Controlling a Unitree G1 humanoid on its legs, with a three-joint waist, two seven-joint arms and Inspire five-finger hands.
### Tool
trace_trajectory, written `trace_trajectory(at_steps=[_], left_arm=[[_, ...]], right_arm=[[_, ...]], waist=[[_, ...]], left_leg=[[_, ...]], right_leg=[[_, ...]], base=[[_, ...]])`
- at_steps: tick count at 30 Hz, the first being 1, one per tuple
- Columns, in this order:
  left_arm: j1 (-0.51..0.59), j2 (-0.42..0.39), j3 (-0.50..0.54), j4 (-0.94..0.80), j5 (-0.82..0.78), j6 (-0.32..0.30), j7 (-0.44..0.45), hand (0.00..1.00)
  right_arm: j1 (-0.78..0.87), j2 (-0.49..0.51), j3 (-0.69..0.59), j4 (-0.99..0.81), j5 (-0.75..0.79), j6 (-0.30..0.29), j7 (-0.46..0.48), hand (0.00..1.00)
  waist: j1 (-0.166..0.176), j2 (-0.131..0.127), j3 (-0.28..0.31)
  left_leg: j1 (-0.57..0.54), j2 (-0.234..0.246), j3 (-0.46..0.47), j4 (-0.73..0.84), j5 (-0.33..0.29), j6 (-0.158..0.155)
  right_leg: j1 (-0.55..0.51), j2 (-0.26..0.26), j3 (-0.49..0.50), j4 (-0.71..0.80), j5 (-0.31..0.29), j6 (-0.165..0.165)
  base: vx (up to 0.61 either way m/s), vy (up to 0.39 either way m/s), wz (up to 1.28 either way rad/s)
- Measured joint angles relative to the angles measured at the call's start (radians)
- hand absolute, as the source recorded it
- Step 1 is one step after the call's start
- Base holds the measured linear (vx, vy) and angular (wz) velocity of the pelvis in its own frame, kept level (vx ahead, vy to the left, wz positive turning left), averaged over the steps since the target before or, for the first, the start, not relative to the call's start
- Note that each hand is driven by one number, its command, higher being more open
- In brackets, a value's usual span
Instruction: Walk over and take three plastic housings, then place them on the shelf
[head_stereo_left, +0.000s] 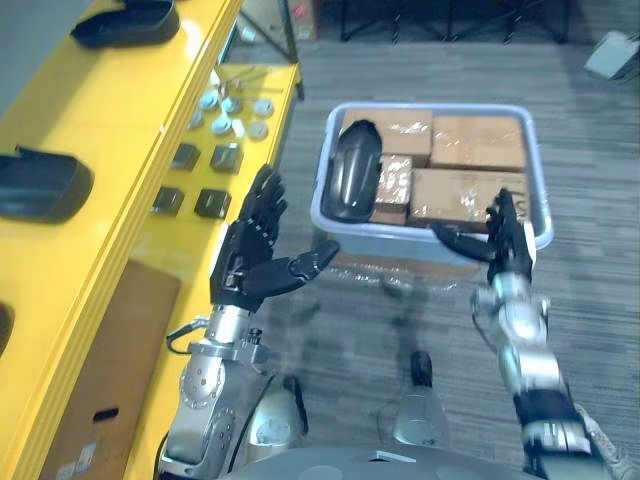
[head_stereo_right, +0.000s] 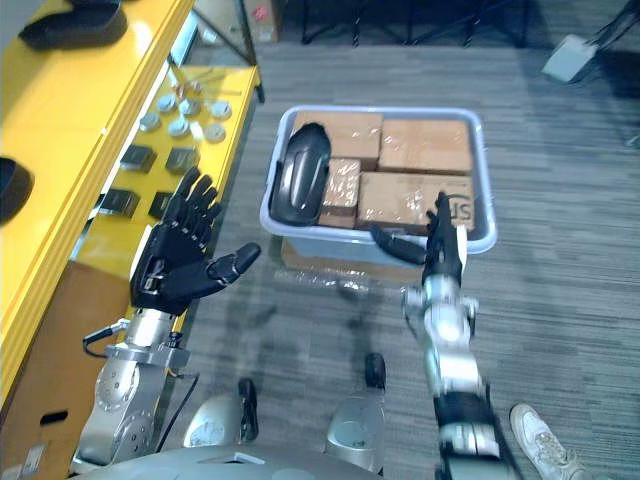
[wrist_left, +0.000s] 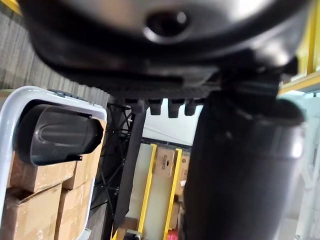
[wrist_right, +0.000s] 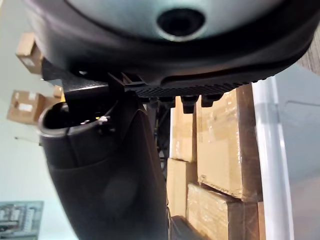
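Left eye view: left hand (head_stereo_left: 252, 258), right hand (head_stereo_left: 511, 245) splayed, empty; housing (head_stereo_left: 354, 172) at left end of bin (head_stereo_left: 430, 107) looks light, stiff, slick, so grip its long edges.

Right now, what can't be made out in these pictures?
Right eye view: shelf housing, cut off by the left edge.
Left eye view: small parts on the yellow shelf, too small to identify.
Left eye view: whatever lies in the bin under the cardboard boxes and black housing, hidden by them.

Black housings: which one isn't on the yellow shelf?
The housing in the grey bin, propped at its left end beside the cardboard boxes. The far housing and near housing lie on the yellow shelf.
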Motion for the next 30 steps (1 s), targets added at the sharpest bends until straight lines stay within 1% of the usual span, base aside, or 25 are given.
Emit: trace_trajectory(at_steps=[1, 2, 3, 4, 5, 7, 9, 10, 11, 13, 14, 15, 17, 18, 19, 20, 22, 23, 25, 26, 29, 30], left_arm=[[-0.036, 0.007, -0.023, -0.001, 0.000, 0.000, 0.000, 1.00], [-0.058, 0.010, -0.041, 0.000, -0.001, 0.007, 0.000, 1.00], [-0.065, 0.010, -0.049, 0.000, -0.001, 0.014, 0.001, 1.00], [-0.080, 0.009, -0.069, 0.004, -0.002, 0.022, 0.004, 1.00], [-0.091, 0.007, -0.081, 0.013, -0.002, 0.025, 0.004, 1.00], [-0.129, 0.001, -0.117, 0.049, -0.001, 0.026, 0.003, 1.00], [-0.145, -0.017, -0.134, 0.101, -0.001, 0.026, 0.009, 1.00], [-0.145, -0.021, -0.135, 0.116, -0.001, 0.026, 0.010, 1.00], [-0.160, -0.024, -0.139, 0.148, -0.002, 0.026, 0.014, 1.00], [-0.169, -0.024, -0.147, 0.177, -0.003, 0.026, 0.022, 1.00], [-0.177, -0.025, -0.156, 0.199, -0.003, 0.026, 0.029, 1.00], [-0.181, -0.025, -0.158, 0.203, -0.003, 0.026, 0.031, 1.00], [-0.182, -0.033, -0.168, 0.215, -0.008, 0.023, 0.047, 1.00], [-0.182, -0.038, -0.171, 0.217, -0.009, 0.022, 0.051, 1.00], [-0.183, -0.045, -0.179, 0.218, -0.015, 0.020, 0.056, 1.00], [-0.193, -0.057, -0.187, 0.239, -0.028, 0.017, 0.062, 1.00], [-0.213, -0.067, -0.207, 0.271, -0.047, 0.017, 0.068, 1.00], [-0.215, -0.071, -0.214, 0.281, -0.047, 0.017, 0.072, 1.00], [-0.215, -0.072, -0.236, 0.304, -0.047, 0.017, 0.076, 1.00], [-0.215, -0.072, -0.242, 0.310, -0.047, 0.016, 0.078, 1.00], [-0.219, -0.074, -0.246, 0.324, -0.051, 0.016, 0.089, 1.00], [-0.220, -0.074, -0.253, 0.327, -0.051, 0.016, 0.094, 1.00]], right_arm=[[-0.084, -0.035, 0.004, 0.046, 0.001, 0.002, -0.012, 1.00], [-0.159, -0.064, 0.017, 0.079, 0.003, 0.002, -0.022, 1.00], [-0.195, -0.077, 0.026, 0.095, 0.004, 0.002, -0.023, 1.00], [-0.262, -0.105, 0.045, 0.125, 0.005, 0.001, -0.032, 1.00], [-0.293, -0.123, 0.058, 0.144, 0.005, 0.001, -0.040, 1.00], [-0.404, -0.181, 0.095, 0.211, 0.005, 0.002, -0.054, 1.00], [-0.482, -0.211, 0.131, 0.257, 0.015, 0.006, -0.064, 1.00], [-0.496, -0.219, 0.143, 0.264, 0.031, 0.006, -0.064, 1.00], [-0.523, -0.233, 0.164, 0.292, 0.039, 0.009, -0.058, 1.00], [-0.550, -0.249, 0.182, 0.320, 0.044, 0.014, -0.052, 1.00], [-0.584, -0.271, 0.204, 0.351, 0.045, 0.033, -0.043, 1.00], [-0.601, -0.275, 0.215, 0.367, 0.045, 0.042, -0.041, 1.00], [-0.657, -0.288, 0.250, 0.417, 0.045, 0.075, -0.028, 1.00], [-0.673, -0.292, 0.263, 0.431, 0.044, 0.076, -0.019, 1.00], [-0.701, -0.302, 0.285, 0.442, 0.043, 0.089, -0.003, 1.00], [-0.735, -0.322, 0.313, 0.450, 0.032, 0.113, 0.016, 1.00], [-0.779, -0.335, 0.348, 0.477, 0.022, 0.132, 0.028, 1.00], [-0.796, -0.340, 0.358, 0.483, 0.010, 0.144, 0.031, 1.00], [-0.808, -0.369, 0.379, 0.488, -0.015, 0.167, 0.050, 1.00], [-0.810, -0.376, 0.388, 0.488, -0.016, 0.175, 0.052, 0.00], [-0.864, -0.396, 0.451, 0.493, -0.052, 0.235, 0.063, 0.00], [-0.888, -0.403, 0.454, 0.500, -0.054, 0.285, 0.057, 0.00]], waist=[[0.004, 0.007, 0.026], [0.007, 0.012, 0.033], [0.011, 0.012, 0.033], [0.022, 0.015, 0.035], [0.026, 0.018, 0.038], [0.048, 0.036, 0.060], [0.058, 0.045, 0.064], [0.061, 0.045, 0.068], [0.072, 0.047, 0.073], [0.082, 0.052, 0.083], [0.088, 0.063, 0.097], [0.091, 0.066, 0.100], [0.107, 0.083, 0.116], [0.111, 0.088, 0.119], [0.116, 0.097, 0.124], [0.129, 0.111, 0.133], [0.142, 0.122, 0.143], [0.143, 0.122, 0.143], [0.157, 0.122, 0.143], [0.161, 0.122, 0.143], [0.162, 0.127, 0.146], [0.163, 0.128, 0.146]], left_leg=[[-0.032, -0.002, -0.024, 0.003, 0.012, -0.003], [-0.070, -0.003, -0.046, 0.000, 0.025, -0.013], [-0.087, -0.003, -0.051, -0.007, 0.037, -0.008], [-0.114, -0.003, -0.063, -0.017, 0.052, -0.011], [-0.123, -0.002, -0.067, -0.023, 0.059, -0.012], [-0.142, 0.002, -0.077, -0.030, 0.071, -0.013], [-0.172, 0.002, -0.083, -0.025, 0.075, -0.012], [-0.175, 0.001, -0.084, -0.023, 0.075, -0.012], [-0.184, 0.001, -0.085, -0.021, 0.075, -0.011], [-0.192, 0.001, -0.089, -0.019, 0.076, -0.010], [-0.206, -0.003, -0.099, -0.006, 0.076, -0.010], [-0.210, -0.004, -0.102, -0.005, 0.076, -0.010], [-0.222, -0.009, -0.109, -0.001, 0.077, -0.008], [-0.228, -0.010, -0.111, 0.001, 0.078, -0.007], [-0.244, -0.011, -0.114, 0.008, 0.078, -0.006], [-0.257, -0.011, -0.117, 0.016, 0.079, -0.005], [-0.271, -0.011, -0.119, 0.025, 0.080, -0.004], [-0.278, -0.012, -0.121, 0.029, 0.080, -0.004], [-0.280, -0.014, -0.121, 0.033, 0.080, -0.003], [-0.281, -0.013, -0.121, 0.033, 0.080, -0.003], [-0.312, -0.013, -0.130, 0.051, 0.080, -0.003], [-0.323, -0.013, -0.131, 0.060, 0.080, -0.003]], right_leg=[[-0.004, 0.001, -0.025, -0.017, 0.014, -0.005], [-0.025, 0.004, -0.045, -0.028, 0.026, -0.011], [-0.039, 0.006, -0.049, -0.033, 0.031, -0.015], [-0.058, 0.010, -0.059, -0.044, 0.046, -0.016], [-0.064, 0.013, -0.067, -0.050, 0.054, -0.020], [-0.083, 0.020, -0.092, -0.050, 0.072, -0.031], [-0.105, 0.021, -0.102, -0.049, 0.081, -0.036], [-0.108, 0.021, -0.106, -0.049, 0.085, -0.034], [-0.115, 0.021, -0.114, -0.049, 0.090, -0.037], [-0.120, 0.021, -0.126, -0.047, 0.095, -0.043], [-0.122, 0.019, -0.136, -0.045, 0.097, -0.044], [-0.124, 0.018, -0.140, -0.045, 0.097, -0.044], [-0.129, 0.015, -0.151, -0.044, 0.097, -0.044], [-0.134, 0.013, -0.153, -0.043, 0.097, -0.044], [-0.146, 0.013, -0.154, -0.039, 0.097, -0.044], [-0.160, 0.012, -0.155, -0.029, 0.097, -0.044], [-0.176, 0.010, -0.155, -0.013, 0.096, -0.044], [-0.180, 0.009, -0.157, -0.011, 0.096, -0.044], [-0.182, 0.007, -0.160, -0.008, 0.096, -0.044], [-0.183, 0.007, -0.161, -0.008, 0.096, -0.044], [-0.201, 0.008, -0.177, -0.006, 0.096, -0.044], [-0.209, 0.008, -0.178, -0.004, 0.096, -0.044]], base=[[-0.14, -0.011, 0.52], [-0.13, -0.022, 0.47], [-0.10, -0.044, 0.34], [-0.02, -0.037, 0.18], [-0.01, -0.048, 0.17], [-0.02, -0.031, 0.08], [-0.03, 0.001, 0.06], [-0.02, 0.018, 0.06], [0.00, 0.000, 0.00], [-0.02, 0.019, 0.07], [-0.02, 0.022, 0.14], [-0.04, 0.023, 0.14], [-0.04, 0.015, 0.09], [-0.03, 0.008, 0.09], [-0.04, 0.015, 0.06], [-0.04, 0.016, 0.04], [-0.04, 0.015, 0.02], [-0.03, 0.017, 0.03], [0.00, 0.000, 0.00], [0.00, 0.000, 0.00], [-0.04, -0.001, 0.05], [-0.05, 0.001, -0.01]])
